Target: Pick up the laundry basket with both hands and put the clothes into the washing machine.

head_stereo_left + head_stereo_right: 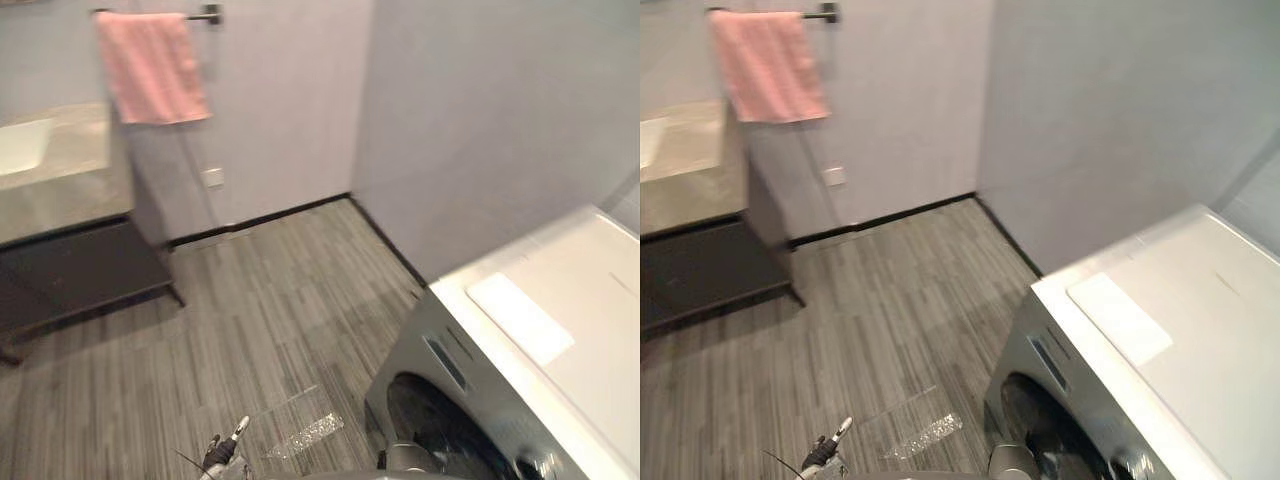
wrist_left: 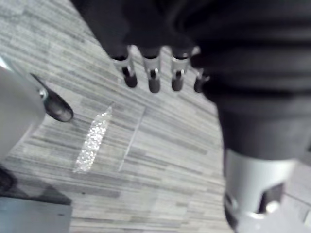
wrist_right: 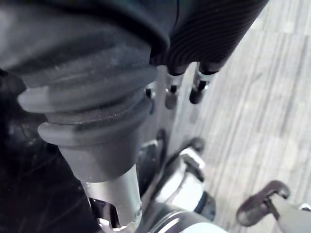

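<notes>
Machine: the washing machine (image 1: 560, 330) is standing against the wall, its dark round door (image 1: 440, 430) facing out over the floor (image 1: 260, 300). I cannot tell whether the door is open.
Basket: I cannot tell where the laundry basket is sitting, and neither hand is carrying it.
Left: the left hand (image 2: 153, 73) is hanging over the floor just in front of the washing machine. Its fingers (image 2: 177, 80) are dangling loose and apart, gripping nothing.
Right: the right hand (image 3: 170, 97) is hanging low, near the washing machine as far as I can judge, with its fingers relaxed and holding nothing.
Floor: a clear glittering strip (image 2: 92, 141) is lying in front of the washing machine, below the left hand.
Handling: judging from the task, the basket is likely stiff-walled and light. The clothes are soft and prone to shifting or spilling when it is tipped.
Hold: I am expecting the safest grip to be on opposite rims or handles, one hand on each side, keeping the basket level.
</notes>
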Available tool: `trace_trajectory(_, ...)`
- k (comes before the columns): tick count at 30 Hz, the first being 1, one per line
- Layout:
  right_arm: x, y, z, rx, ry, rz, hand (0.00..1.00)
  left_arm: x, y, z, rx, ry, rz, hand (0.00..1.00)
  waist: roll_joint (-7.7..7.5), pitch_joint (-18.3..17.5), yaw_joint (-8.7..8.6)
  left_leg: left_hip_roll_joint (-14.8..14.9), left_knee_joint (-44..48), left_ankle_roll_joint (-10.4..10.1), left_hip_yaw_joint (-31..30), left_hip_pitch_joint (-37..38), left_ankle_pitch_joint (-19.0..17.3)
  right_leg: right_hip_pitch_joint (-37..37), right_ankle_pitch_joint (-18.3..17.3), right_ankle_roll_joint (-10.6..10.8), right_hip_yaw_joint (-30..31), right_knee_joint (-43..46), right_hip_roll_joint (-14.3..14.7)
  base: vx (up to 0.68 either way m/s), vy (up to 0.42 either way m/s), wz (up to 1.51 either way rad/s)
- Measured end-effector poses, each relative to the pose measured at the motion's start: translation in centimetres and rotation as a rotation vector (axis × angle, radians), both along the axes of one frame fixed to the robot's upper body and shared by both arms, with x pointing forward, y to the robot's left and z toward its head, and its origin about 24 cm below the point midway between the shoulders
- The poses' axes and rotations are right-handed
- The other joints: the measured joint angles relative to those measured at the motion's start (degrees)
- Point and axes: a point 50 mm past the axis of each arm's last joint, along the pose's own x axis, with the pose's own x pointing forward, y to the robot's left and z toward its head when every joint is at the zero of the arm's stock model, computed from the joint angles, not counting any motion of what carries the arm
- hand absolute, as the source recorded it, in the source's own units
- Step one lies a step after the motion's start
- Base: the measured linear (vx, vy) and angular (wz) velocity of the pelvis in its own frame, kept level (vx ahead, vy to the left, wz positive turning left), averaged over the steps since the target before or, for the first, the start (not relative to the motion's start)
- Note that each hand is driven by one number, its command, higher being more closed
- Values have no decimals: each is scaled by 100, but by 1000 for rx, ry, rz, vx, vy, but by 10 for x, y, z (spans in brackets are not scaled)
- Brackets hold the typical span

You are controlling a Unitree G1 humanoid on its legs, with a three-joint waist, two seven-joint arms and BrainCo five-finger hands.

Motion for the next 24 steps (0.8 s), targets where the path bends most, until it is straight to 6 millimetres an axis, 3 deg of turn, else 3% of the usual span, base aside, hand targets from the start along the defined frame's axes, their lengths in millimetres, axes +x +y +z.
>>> trace_trajectory(1,-13,11,-1,47,24,-39,0,1,5,2,14,-8,15,0,-174,-24,51,-144,121,-81,-130,-90,-115,136,132,-35,-144,-385,-158,156,-334,103)
trace_trajectory(3,-25,11,-1,87,8,-120,0,-5,1,-1,12,22,-11,0,16,-37,76,10,398,-183,-212,-330,-208,322,194,-77,-563,-874,-112,127,-234,59)
trace_trajectory(5,-27,12,-1,125,14,-123,0,-6,1,-2,23,36,-46,0,87,-66,132,100,366,-222,-267,-396,-186,492,442,-95,-708,-1294,-25,86,-64,23)
trace_trajectory(8,-26,9,-1,99,21,-58,0,-19,7,-5,30,94,-72,0,1,-129,142,16,227,-217,-297,-366,-137,711,714,-13,-684,-1796,-40,43,33,-1)
trace_trajectory(12,-26,11,-1,49,52,56,0,-32,16,-7,50,158,-105,0,-152,-296,141,-179,19,-79,-434,-305,74,749,725,-83,-664,-1861,-188,31,75,17)
trace_trajectory(16,-27,13,-1,36,59,93,0,-41,23,-7,62,186,-113,0,-198,-354,128,-263,-304,-24,-620,-185,328,797,578,-334,-610,-1845,-215,-19,19,26)
trace_trajectory(20,-27,13,-1,38,57,97,0,-41,25,-7,70,183,-113,0,-201,-356,126,-284,-364,-29,-721,-199,452,793,546,-326,-579,-1811,-217,-70,-19,22)
trace_trajectory(22,-25,12,-1,41,46,104,0,-40,22,-7,65,175,-108,0,-144,-315,120,-308,275,-134,-710,-457,161,785,380,-386,-578,-1639,-171,-100,-20,15)
trace_trajectory(23,-24,10,-1,49,35,117,0,-39,24,-5,77,154,-93,0,-109,-279,134,-306,920,-443,-555,-743,-104,787,347,-437,-580,-1542,-129,-174,23,17)
trace_trajectory(24,-23,9,0,53,21,116,0,-37,22,-4,79,133,-75,0,-29,-228,147,-59,1427,-728,32,-993,-608,804,379,-463,-667,-1454,-121,-153,28,11)
